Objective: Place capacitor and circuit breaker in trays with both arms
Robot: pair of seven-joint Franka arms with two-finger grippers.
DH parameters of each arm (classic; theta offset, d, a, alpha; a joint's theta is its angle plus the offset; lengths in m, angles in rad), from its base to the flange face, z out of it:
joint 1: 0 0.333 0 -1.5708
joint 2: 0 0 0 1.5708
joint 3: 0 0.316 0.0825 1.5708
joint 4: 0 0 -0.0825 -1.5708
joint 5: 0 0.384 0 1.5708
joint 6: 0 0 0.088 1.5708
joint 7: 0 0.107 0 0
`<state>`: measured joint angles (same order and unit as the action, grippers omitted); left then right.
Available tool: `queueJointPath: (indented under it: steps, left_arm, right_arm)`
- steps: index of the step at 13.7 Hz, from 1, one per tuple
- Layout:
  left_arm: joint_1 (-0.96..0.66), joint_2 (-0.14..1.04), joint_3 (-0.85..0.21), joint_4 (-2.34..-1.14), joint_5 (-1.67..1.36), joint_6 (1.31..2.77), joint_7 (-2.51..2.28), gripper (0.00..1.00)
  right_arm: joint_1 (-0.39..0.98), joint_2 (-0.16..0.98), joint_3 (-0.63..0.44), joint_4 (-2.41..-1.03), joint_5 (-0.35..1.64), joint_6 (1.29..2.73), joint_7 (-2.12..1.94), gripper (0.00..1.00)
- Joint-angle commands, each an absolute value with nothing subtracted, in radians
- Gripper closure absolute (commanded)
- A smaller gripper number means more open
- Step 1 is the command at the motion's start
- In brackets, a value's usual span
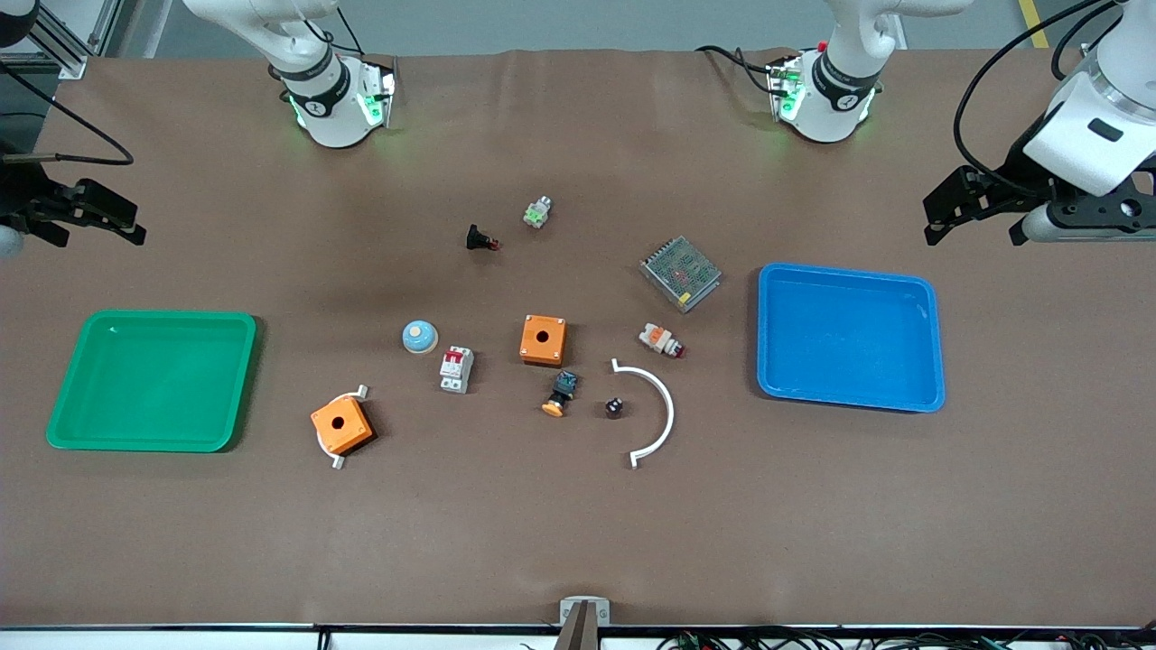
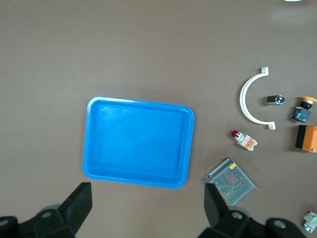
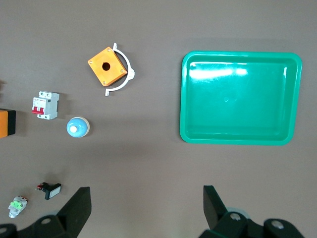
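The capacitor (image 1: pixel 614 407), a tiny black cylinder, lies on the table inside the curve of a white arc bracket (image 1: pixel 666 397); it also shows in the left wrist view (image 2: pixel 275 100). The circuit breaker (image 1: pixel 456 368), a white-grey block with red toggles, stands near the table's middle beside a blue-white dome (image 1: pixel 420 337); it also shows in the right wrist view (image 3: pixel 45 105). My left gripper (image 1: pixel 974 236) (image 2: pixel 147 198) is open and holds nothing, up over the table beside the blue tray (image 1: pixel 935 361). My right gripper (image 1: pixel 95 236) (image 3: pixel 146 198) is open and holds nothing, up over the table beside the green tray (image 1: pixel 63 379).
An orange box (image 1: pixel 543 339), an orange-capped button (image 1: pixel 560 394) and a white-and-orange part (image 1: pixel 661 340) lie around the capacitor. A metal mesh unit (image 1: pixel 680 272), a black red-tipped button (image 1: pixel 479 239), a green-lit part (image 1: pixel 537 212) and a second orange box (image 1: pixel 341 426) on a bracket lie about.
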<state>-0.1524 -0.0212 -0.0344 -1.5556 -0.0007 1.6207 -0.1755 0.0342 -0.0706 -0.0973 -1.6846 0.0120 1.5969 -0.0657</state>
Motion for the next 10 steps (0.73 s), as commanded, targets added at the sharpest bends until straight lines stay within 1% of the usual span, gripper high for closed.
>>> queueJointPath:
  steps: [1,3,6,8,9,10]
  left_arm:
    - [-0.150,-0.018,-0.040,-1.546,-0.006,1.597,-0.169,0.00]
    - [-0.156,-0.009,-0.040,-1.540,-0.006,1.598,-0.167,0.00]
    - [-0.169,0.057,-0.051,-1.558,0.000,1.601,-0.176,0.00]
    - [-0.204,0.150,-0.080,-1.551,-0.009,1.600,-0.224,0.00]
    - [-0.233,0.216,-0.087,-1.543,-0.011,1.606,-0.276,0.00]
    - [-0.270,0.282,-0.089,-1.513,-0.015,1.653,-0.300,0.00]
  right_arm:
    - [0.025,-0.080,-0.089,-1.681,0.014,1.588,-0.063,0.00]
    - [0.026,-0.080,-0.089,-1.681,0.014,1.588,-0.063,0.00]
    - [0.029,-0.078,-0.089,-1.681,0.014,1.588,-0.063,0.00]
    - [0.043,-0.072,-0.086,-1.683,0.014,1.592,-0.061,0.00]
    - [0.061,-0.069,-0.084,-1.684,0.014,1.598,-0.057,0.00]
    - [0.090,-0.060,-0.086,-1.687,0.014,1.609,-0.048,0.00]
